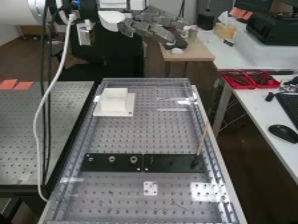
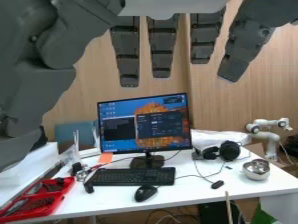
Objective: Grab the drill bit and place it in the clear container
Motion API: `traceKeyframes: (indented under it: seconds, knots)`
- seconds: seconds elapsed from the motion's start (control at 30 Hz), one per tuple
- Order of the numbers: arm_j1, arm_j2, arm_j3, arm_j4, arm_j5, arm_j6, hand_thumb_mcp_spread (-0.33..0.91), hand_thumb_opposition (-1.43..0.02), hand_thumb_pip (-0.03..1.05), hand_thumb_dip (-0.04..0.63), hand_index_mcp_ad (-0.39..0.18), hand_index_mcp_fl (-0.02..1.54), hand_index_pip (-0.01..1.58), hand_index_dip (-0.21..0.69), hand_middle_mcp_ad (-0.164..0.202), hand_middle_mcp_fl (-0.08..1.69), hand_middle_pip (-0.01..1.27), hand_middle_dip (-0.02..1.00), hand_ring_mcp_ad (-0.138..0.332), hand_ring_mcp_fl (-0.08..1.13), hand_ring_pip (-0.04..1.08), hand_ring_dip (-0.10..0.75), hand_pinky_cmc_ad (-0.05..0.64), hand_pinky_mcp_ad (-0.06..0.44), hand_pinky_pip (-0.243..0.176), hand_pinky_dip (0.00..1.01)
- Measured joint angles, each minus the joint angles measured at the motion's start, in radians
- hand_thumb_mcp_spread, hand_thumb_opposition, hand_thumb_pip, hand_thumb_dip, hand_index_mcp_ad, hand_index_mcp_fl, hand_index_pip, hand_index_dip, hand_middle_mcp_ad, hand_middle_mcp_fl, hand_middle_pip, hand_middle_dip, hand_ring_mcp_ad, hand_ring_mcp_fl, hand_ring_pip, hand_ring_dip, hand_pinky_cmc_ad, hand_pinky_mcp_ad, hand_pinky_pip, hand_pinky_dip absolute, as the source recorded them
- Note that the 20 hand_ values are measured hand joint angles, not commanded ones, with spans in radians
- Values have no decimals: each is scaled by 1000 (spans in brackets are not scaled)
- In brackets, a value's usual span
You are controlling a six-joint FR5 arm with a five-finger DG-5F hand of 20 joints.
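Note:
The hand (image 1: 151,29) is high above the far end of the bench, its fingers bent and apart from everything on the bench. In the wrist view the hand (image 2: 162,49) is open and holds nothing. Three small round metal pieces (image 1: 112,159) sit in the left part of a black strip (image 1: 169,163); I cannot tell whether one is the drill bit. A thin brown stick (image 1: 201,141) stands tilted at the strip's right end. Faint clear edges with glints, perhaps the clear container (image 1: 174,109), show right of the white block.
A white block (image 1: 114,101) on a flat base stands at the perforated bench's (image 1: 120,140) far left. A small white plate (image 1: 150,188) lies near the front. Beyond the bench, a side table holds red trays (image 1: 250,79) and a mouse (image 1: 283,133). A white cable hangs at the left.

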Motion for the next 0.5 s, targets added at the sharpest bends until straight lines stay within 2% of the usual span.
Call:
traceKeyframes:
  seconds: [0.5]
  knots:
    - [0, -1, 0, 2, 0, 0, 325, -712, 183, 72, -59, 374, 68, 251, 75, 150, 138, 136, 208, 31, 110, -19, 463, 307, -93, 325]
